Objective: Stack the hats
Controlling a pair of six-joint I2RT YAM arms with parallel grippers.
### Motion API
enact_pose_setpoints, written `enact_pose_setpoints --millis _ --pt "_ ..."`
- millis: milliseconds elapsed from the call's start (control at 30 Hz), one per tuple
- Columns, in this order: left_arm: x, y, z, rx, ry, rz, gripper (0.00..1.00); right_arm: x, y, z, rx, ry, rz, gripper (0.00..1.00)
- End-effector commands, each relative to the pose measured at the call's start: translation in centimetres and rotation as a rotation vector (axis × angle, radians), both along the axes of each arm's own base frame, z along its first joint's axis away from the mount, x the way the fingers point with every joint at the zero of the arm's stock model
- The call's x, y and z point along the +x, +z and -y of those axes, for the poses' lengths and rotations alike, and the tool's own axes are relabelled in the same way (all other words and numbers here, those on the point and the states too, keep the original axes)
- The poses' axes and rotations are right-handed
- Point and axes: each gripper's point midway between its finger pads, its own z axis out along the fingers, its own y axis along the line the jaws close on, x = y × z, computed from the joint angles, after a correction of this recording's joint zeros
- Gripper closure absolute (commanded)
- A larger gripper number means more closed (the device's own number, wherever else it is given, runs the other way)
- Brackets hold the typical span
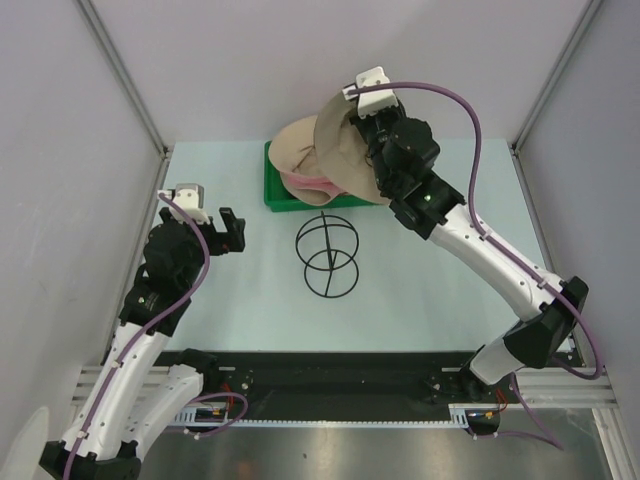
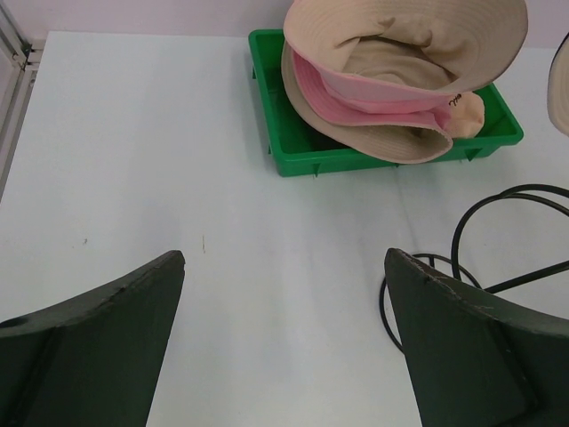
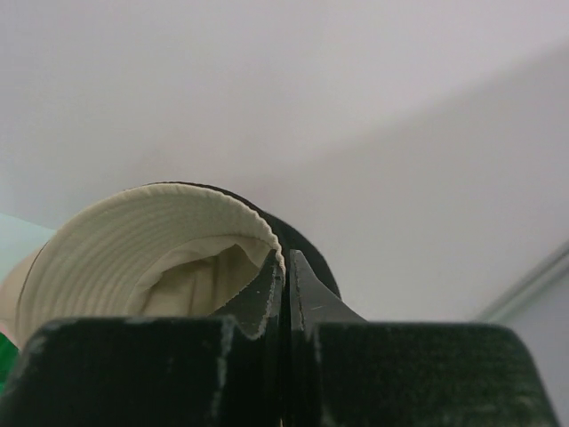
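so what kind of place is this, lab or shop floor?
Most likely a lab robot cell: plain white panels on aluminium framing, left arm and right arm bolted at the table edge, and staged props only, hats in a green tray beside a wire stand.

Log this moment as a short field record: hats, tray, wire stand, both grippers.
held hat: beige hat, brim pinched by the right gripper, raised over the green tray
pile in tray: pink hat on a second beige brim
held hat touching pile: cannot tell
wire stand: on the table, between the tray and the arm bases, no hat on it
left gripper: open, holding nothing, over bare table
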Motion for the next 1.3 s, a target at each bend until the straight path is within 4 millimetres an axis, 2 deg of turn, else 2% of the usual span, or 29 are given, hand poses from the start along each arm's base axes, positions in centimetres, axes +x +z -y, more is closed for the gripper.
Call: enact_pose_setpoints --millis 0,100,200,233,267,300,333,367,500,533,567,700,767,800,867,900,967,1000,1133,1267 --pt "0.1 0.5 0.3 -0.031 -0.011 0.019 0.00 -1.2 1.5 3.5 0.036 -0.132 0.041 1.00" --pt "0.1 0.4 0.3 -0.029 -0.009 0.014 0.00 -1.4 -0.4 2.8 0.011 -0.140 0.008 1.00" --pt "0.1 0.3 0.3 -0.029 -0.009 0.013 0.00 -2.7 -2.8 0.7 -0.018 -0.106 -0.030 1.00" --pt "0.1 0.3 0.3 -0.030 -0.012 0.013 0.00 -3.2 -3.2 0.1 -0.024 -0.090 -0.037 1.00" --pt "0.2 0.3 0.4 -0.031 -0.013 0.012 0.00 -4.5 -3.6 -1.6 -0.018 -0.047 -0.037 1.00" --pt "0.1 0.4 0.5 -0.033 -0.021 0.013 0.00 -5.1 -5.0 -2.5 -0.046 -0.023 -0.053 1.00" --pt "0.1 0.4 0.6 -0.035 -0.023 0.011 0.00 -5.9 -5.3 -3.1 -0.056 -0.006 -0.053 1.00" --pt "0.2 0.3 0.6 -0.035 -0.025 0.010 0.00 -7.1 -5.7 -4.5 -0.066 0.026 -0.052 1.00" --pt "0.1 0.3 0.7 -0.038 -0.029 0.011 0.00 -9.4 -8.0 -5.8 -0.104 0.021 -0.099 1.00" --pt "0.1 0.4 0.7 -0.041 -0.029 0.012 0.00 -10.0 -8.1 -6.0 -0.104 0.035 -0.103 1.00" --pt "0.1 0.4 0.7 -0.041 -0.030 0.011 0.00 -11.0 -8.4 -6.9 -0.105 0.073 -0.108 1.00" --pt "0.1 0.3 1.0 -0.045 -0.043 0.009 0.00 -13.1 -10.8 -8.5 -0.094 0.168 -0.171 1.00" --pt "0.0 0.4 0.9 -0.044 -0.042 0.010 0.00 -13.7 -11.7 -8.9 -0.077 0.211 -0.209 1.00" --pt "0.1 0.4 0.9 -0.045 -0.039 0.010 0.00 -14.0 -13.1 -9.4 -0.070 0.247 -0.254 1.00" --pt "0.0 0.4 0.9 -0.045 -0.039 0.010 0.00 -14.6 -14.1 -9.6 -0.045 0.281 -0.292 1.00" --pt "0.0 0.3 0.9 -0.044 -0.040 0.007 0.00 -15.1 -15.8 -10.0 -0.070 0.318 -0.329 1.00" --pt "0.1 0.3 1.0 -0.047 -0.044 0.008 0.00 -15.9 -16.8 -10.7 -0.016 0.373 -0.371 1.00" --pt "0.1 0.3 1.1 -0.047 -0.046 0.005 0.00 -16.6 -17.1 -11.6 0.001 0.437 -0.385 1.00" --pt "0.1 0.2 1.1 -0.048 -0.047 0.003 0.00 -18.0 -20.3 -13.4 0.012 0.538 -0.473 1.00" --pt "0.2 0.1 1.1 -0.047 -0.047 -0.001 0.00 -19.0 -21.4 -14.9 0.035 0.599 -0.510 1.00"
